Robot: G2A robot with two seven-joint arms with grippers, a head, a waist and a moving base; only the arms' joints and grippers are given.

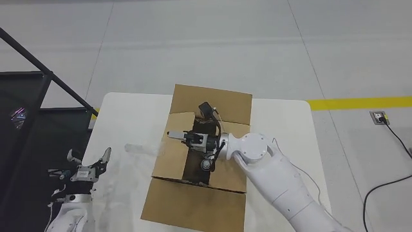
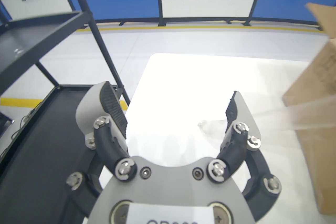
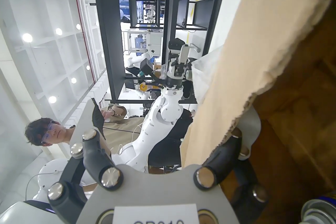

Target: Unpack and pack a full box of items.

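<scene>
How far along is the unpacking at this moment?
Done: the box has its flaps open. In hand: the right gripper, open, straddles one flap; the left gripper hangs open and empty at the table edge. Left: a can sits inside the box, so unpacking looks barely begun, repacking not at all.

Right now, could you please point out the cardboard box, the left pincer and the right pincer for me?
cardboard box (image 1: 212, 98): top view, on its far open flap.
left pincer (image 2: 170, 89): left wrist view, midway between its fingertips.
right pincer (image 3: 170, 109): right wrist view, midway between its fingertips.
</scene>
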